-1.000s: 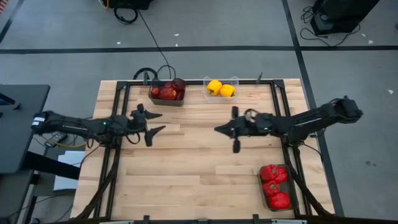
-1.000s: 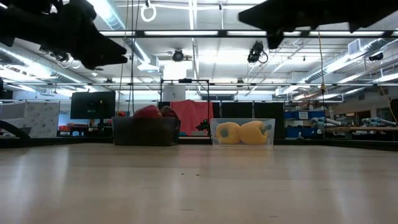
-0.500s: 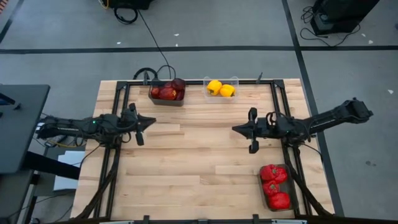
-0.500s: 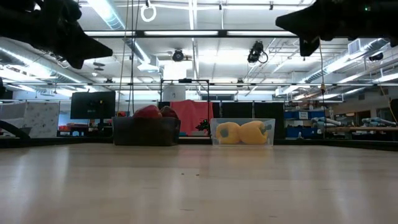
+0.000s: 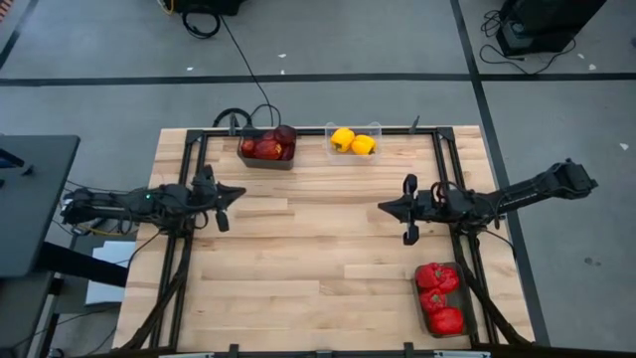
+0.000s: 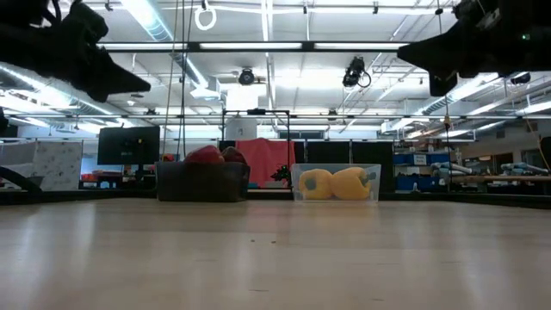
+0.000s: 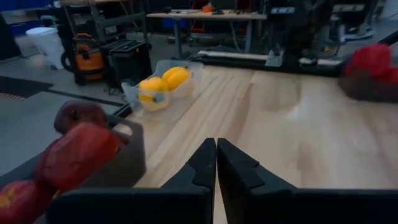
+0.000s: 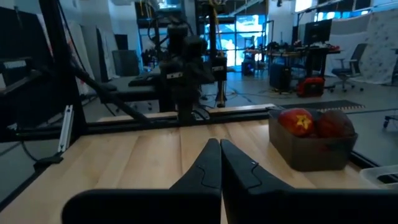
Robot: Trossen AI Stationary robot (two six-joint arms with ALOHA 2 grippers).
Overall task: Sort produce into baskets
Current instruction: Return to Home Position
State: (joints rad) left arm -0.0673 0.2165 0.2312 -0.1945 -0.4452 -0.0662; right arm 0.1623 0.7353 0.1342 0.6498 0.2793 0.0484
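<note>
All the produce sits in the baskets. The dark grey bin (image 5: 266,151) at the far edge holds maroon and red fruits (image 5: 268,146). The clear bin (image 5: 354,142) beside it holds two yellow peppers (image 5: 352,141). A third bin (image 5: 442,299) near the right front holds red peppers (image 5: 439,296). My left gripper (image 5: 238,191) hovers shut and empty over the table's left side. My right gripper (image 5: 382,208) hovers shut and empty over the right side.
A black metal frame (image 5: 189,229) runs along the table's left, right and far sides. The bare wooden top (image 5: 318,249) lies between the two arms. Cables (image 5: 248,109) lie behind the far edge.
My left gripper has shut and drawn back toward the table's left edge. My right gripper, shut throughout, has drawn back toward the right edge. The produce and bins have not moved.
</note>
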